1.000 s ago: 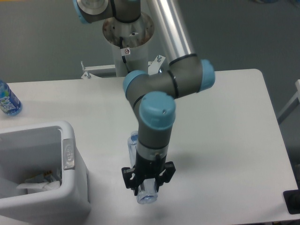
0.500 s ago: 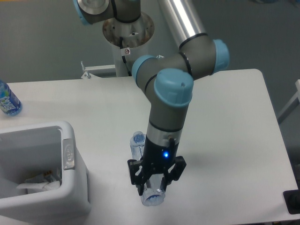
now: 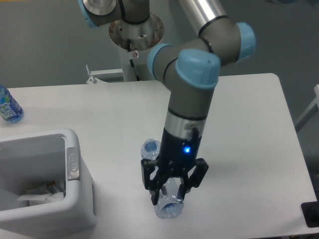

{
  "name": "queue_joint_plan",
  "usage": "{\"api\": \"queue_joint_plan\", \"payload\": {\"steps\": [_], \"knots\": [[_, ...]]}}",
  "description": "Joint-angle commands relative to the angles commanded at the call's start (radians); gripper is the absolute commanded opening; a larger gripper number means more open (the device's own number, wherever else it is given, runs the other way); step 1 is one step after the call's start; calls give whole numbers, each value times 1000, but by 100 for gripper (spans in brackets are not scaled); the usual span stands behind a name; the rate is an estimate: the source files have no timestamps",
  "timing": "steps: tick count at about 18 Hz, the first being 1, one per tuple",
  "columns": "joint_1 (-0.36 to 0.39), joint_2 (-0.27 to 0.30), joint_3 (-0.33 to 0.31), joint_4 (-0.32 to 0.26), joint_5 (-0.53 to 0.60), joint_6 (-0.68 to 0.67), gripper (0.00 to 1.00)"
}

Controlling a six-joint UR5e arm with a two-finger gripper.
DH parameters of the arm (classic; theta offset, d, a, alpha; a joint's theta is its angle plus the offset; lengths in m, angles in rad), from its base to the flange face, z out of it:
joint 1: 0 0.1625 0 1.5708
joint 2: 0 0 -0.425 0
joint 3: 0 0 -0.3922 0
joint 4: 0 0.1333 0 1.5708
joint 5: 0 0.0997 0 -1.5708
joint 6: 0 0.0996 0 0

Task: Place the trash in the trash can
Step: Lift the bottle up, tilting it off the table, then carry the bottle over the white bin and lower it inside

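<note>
The long clear plastic bottle (image 3: 167, 208) lies between the fingers of my gripper (image 3: 170, 192), which is shut on its middle. Its blue-capped end (image 3: 149, 147) points to the back left and its base points to the front edge of the table. The bottle looks raised well off the table. The white trash can (image 3: 75, 191) stands at the front left, its grey oval mark (image 3: 73, 164) on the right rim. A pale crumpled packet (image 3: 42, 194) lies inside it. The gripper is to the right of the can, well apart from it.
A bluer bottle with a blue-green label (image 3: 7, 107) stands at the far left edge of the white table (image 3: 249, 129). The arm's base pedestal (image 3: 135, 37) is behind the table. A dark object (image 3: 311, 214) sits at the front right corner.
The gripper has moved right and a little toward the front with the bottle in it, and the arm has risen closer to the camera. The bin and the bluer bottle have not moved.
</note>
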Motion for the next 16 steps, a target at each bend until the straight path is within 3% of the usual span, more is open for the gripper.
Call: {"api": "queue_joint_plan", "payload": {"steps": [7,12,16], "knots": [[45,18,63,12,-72,-6,57],[51,18,141,15,-120,-6,57],[40,48,149,57,-146,-2,57]]}}
